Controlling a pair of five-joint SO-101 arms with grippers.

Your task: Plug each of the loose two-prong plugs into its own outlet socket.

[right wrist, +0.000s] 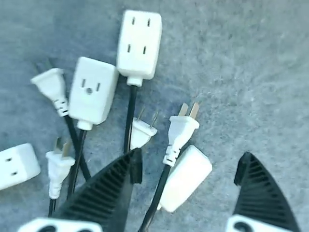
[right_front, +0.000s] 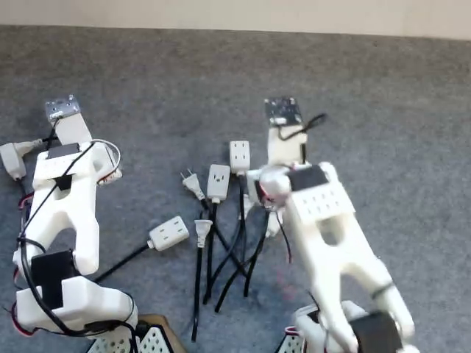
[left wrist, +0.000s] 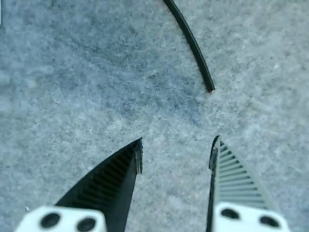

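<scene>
High view: grey carpet (right_front: 397, 95) runs back to a pale wall (right_front: 221, 13). Between my arms the two-prong plugs (right_front: 192, 184) and outlet sockets (right_front: 239, 156) lie mostly lengthwise, black cords (right_front: 210, 268) trailing toward my bases, prongs pointing away. My right gripper (right wrist: 190, 160) gapes above them; my left gripper (left wrist: 177, 143) gapes over bare carpet.

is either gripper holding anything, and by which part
Nothing is held: left gripper open over carpet, right gripper open above the plugs.
</scene>
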